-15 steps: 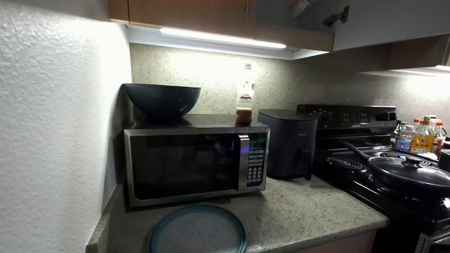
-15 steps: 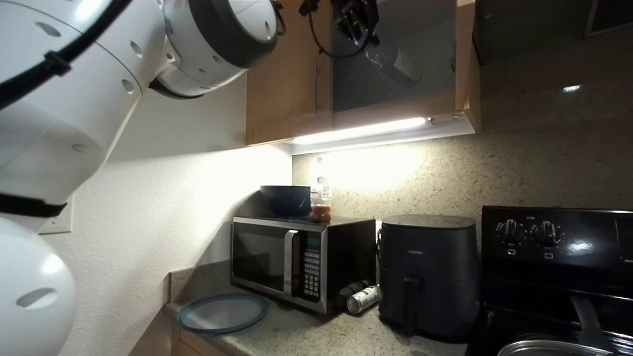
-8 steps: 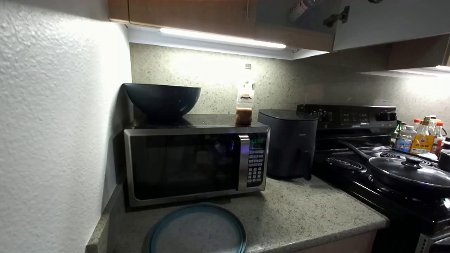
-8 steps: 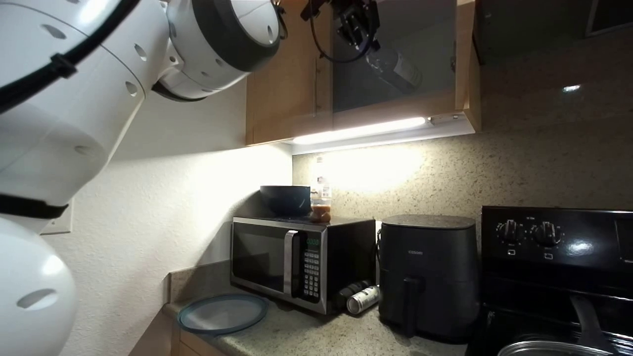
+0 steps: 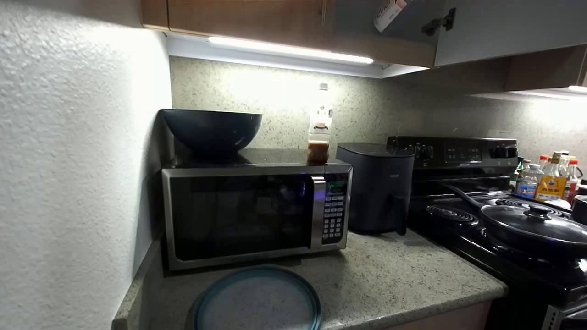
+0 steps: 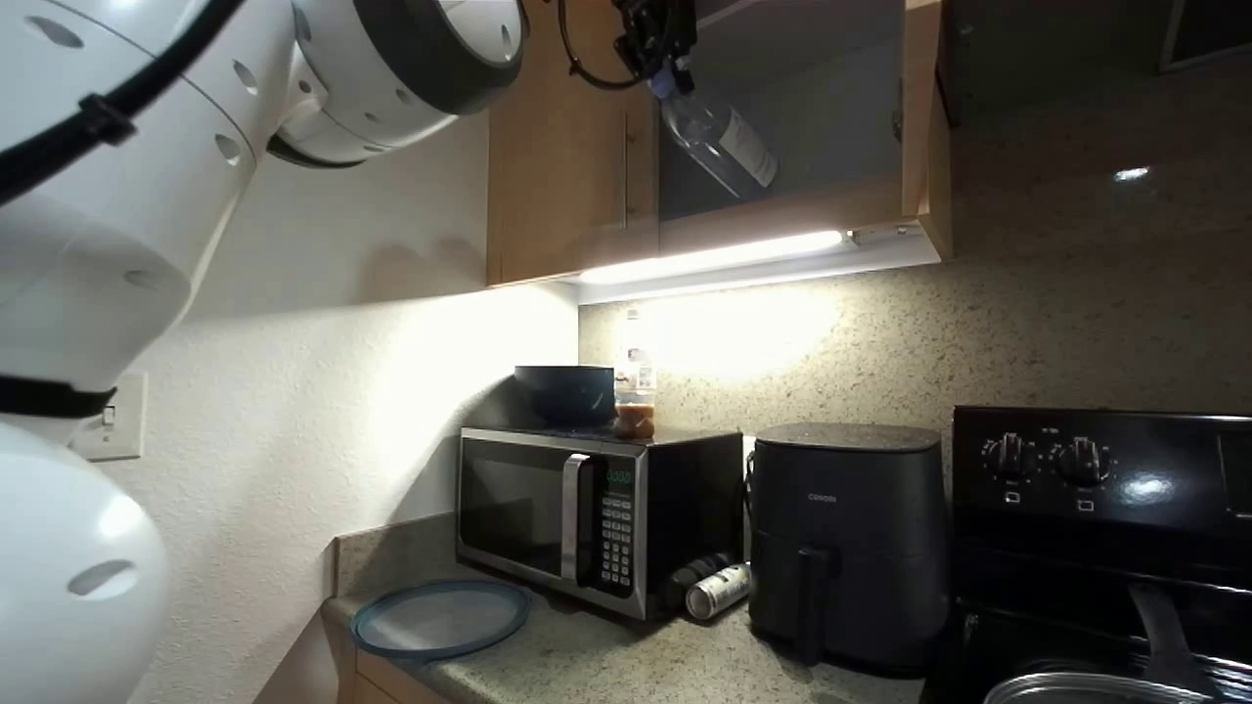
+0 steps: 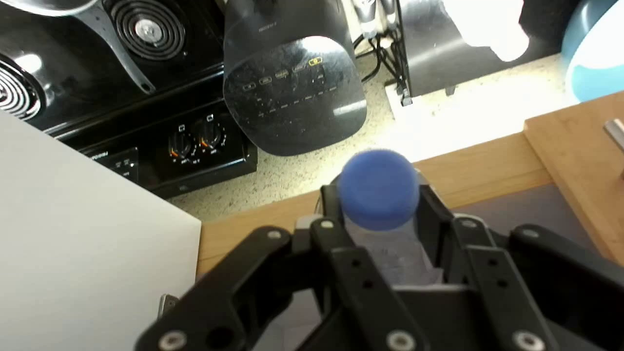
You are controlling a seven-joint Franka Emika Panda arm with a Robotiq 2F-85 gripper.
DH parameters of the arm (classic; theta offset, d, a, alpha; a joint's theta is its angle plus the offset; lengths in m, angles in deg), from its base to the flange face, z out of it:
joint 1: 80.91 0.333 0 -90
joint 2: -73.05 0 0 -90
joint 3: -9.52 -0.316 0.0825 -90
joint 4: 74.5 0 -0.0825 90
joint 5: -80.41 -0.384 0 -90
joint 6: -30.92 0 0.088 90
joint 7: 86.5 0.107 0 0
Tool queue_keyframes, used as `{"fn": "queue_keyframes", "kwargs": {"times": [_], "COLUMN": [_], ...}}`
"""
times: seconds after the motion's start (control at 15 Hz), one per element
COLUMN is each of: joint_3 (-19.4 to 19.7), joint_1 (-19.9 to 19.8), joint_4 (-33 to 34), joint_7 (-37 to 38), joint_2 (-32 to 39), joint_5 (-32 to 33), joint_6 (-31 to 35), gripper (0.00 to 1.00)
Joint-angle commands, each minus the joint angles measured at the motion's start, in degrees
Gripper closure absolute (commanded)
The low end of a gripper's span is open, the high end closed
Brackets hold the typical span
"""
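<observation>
My gripper is shut on the neck of a clear plastic bottle, just under its blue cap. In an exterior view the gripper is at the top, and the bottle hangs from it, tilted, its white label low and to the right. The bottle's base is in front of the open upper cabinet, above its lower edge. In an exterior view only the lower part of the bottle shows, with a pink and white label; the gripper is out of that frame.
The open cabinet door stands to the right. Below are a microwave bearing a dark bowl and a bottle with brown contents, a black air fryer, a stove with a lidded pan, and a round lid on the counter.
The gripper and bottle first dip slightly, then move left in the exterior view that shows the arm. The bottle now looks brighter and clearer, farther out from the cabinet. It stays gripped.
</observation>
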Motion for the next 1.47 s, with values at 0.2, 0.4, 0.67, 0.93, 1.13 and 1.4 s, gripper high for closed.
{"fn": "queue_keyframes", "kwargs": {"times": [0.2,0.4,0.67,0.93,1.13,1.4], "joint_3": [-2.94,-2.65,-2.85,-3.67,-4.82,-4.01], "joint_1": [1.83,2.27,1.94,1.78,1.05,3.04], "joint_4": [0.01,0.02,0.00,-0.02,-0.33,-0.37], "joint_7": [7.93,9.40,7.22,6.67,8.47,10.11], "joint_2": [-4.85,-5.42,-5.05,-4.07,-2.58,-1.44], "joint_5": [-4.85,-3.46,-3.58,-5.39,-9.60,-7.10], "joint_6": [-14.60,-17.36,-15.62,-16.70,-18.15,-22.71], "gripper": [0.84,0.84,0.59,0.84,0.84,0.84]}}
